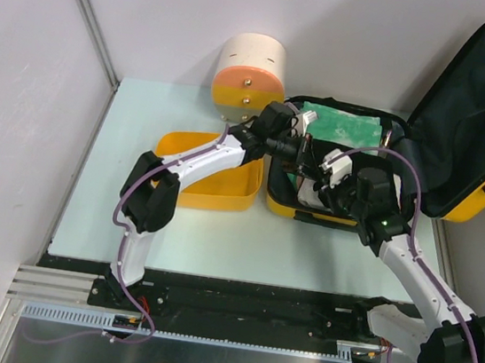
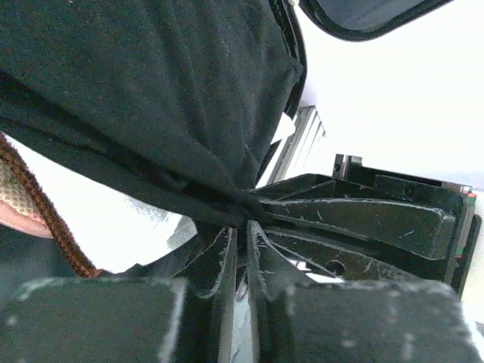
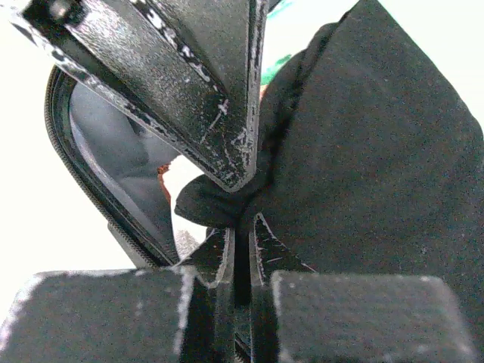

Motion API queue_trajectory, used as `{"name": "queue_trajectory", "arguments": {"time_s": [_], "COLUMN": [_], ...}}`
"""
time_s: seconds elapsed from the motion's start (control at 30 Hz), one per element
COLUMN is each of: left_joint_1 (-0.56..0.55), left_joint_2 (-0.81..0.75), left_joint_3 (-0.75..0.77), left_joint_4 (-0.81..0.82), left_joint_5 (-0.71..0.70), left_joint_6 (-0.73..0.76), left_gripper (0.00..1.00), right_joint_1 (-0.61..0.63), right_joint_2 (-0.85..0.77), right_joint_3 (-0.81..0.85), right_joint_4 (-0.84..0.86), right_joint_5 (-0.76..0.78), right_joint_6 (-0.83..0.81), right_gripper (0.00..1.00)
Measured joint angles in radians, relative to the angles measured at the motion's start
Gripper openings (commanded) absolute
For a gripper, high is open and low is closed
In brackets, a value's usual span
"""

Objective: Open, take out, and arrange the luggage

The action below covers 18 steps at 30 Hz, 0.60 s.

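Note:
The yellow luggage [image 1: 296, 212] lies open at the table's back right. Its dark-lined lid [image 1: 475, 114] is swung out to the right. Both grippers meet over the open base. My left gripper [image 1: 304, 154] [image 2: 242, 227] is shut on a fold of black fabric [image 2: 151, 98], pinched at its tips. My right gripper [image 1: 332, 180] [image 3: 242, 223] is shut on the same black fabric [image 3: 378, 151], close under the left gripper's fingers [image 3: 189, 91]. A green sheet [image 1: 343, 128] lies in the far part of the base. Whether the fabric is the lining or a loose cloth I cannot tell.
A plain yellow tub [image 1: 212, 173] stands just left of the luggage, under the left arm. A cream-and-orange cylinder [image 1: 249, 75] sits behind it by the back wall. The lid overhangs the table's right edge. A wall bounds the left side.

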Motion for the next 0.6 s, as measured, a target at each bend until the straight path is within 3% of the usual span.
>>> {"name": "queue_trajectory", "arguments": {"time_s": [0.07,0.1,0.2,0.6], "left_joint_1": [0.009,0.016,0.042,0.066], "left_joint_2": [0.0,-0.002,-0.009,-0.006], "left_joint_3": [-0.004,-0.013,-0.042,-0.046], "left_joint_4": [0.008,0.016,0.024,0.065], "left_joint_5": [0.001,-0.001,-0.007,-0.039], "left_joint_6": [-0.01,-0.026,-0.045,-0.174], "left_gripper": [0.54,0.68,0.85,0.98], "right_joint_1": [-0.014,-0.024,-0.056,-0.082], "right_joint_2": [-0.014,-0.024,-0.049,-0.08], "right_joint_3": [0.0,0.0,0.0,0.0], "right_joint_4": [-0.004,-0.007,-0.01,-0.01], "right_joint_5": [0.008,0.003,-0.018,-0.077], "right_joint_6": [-0.007,-0.007,-0.005,0.017], "right_gripper": [0.0,0.0,0.0,0.0]}}
